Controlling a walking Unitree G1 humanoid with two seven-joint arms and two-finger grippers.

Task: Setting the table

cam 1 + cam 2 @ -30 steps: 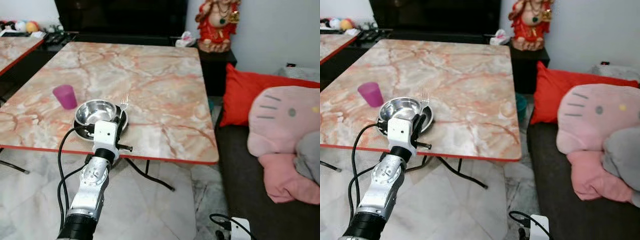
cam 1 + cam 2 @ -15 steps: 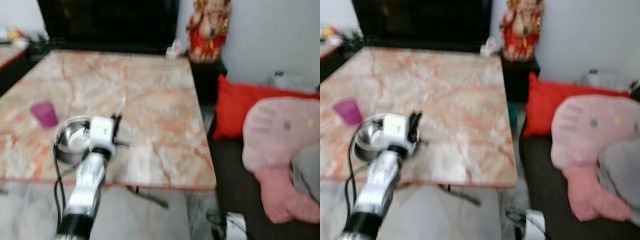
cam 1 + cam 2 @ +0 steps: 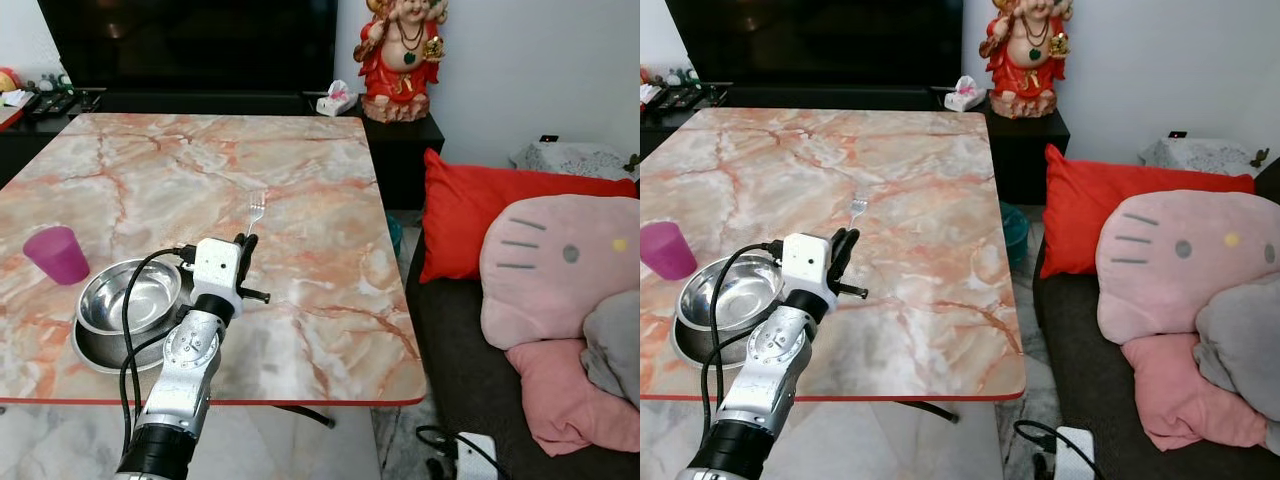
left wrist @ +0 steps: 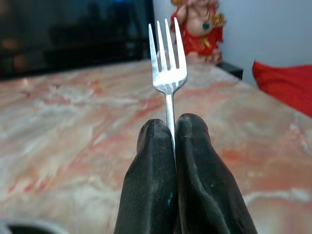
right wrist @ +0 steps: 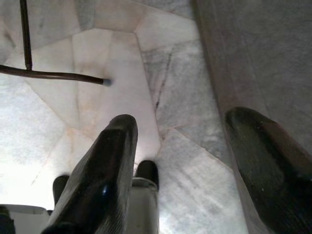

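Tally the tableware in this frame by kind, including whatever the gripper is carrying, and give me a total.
Cup (purple): 1
Bowl (steel): 1
Plate under the bowl: 1
Fork, held in the shut left gripper: 1
Total: 4
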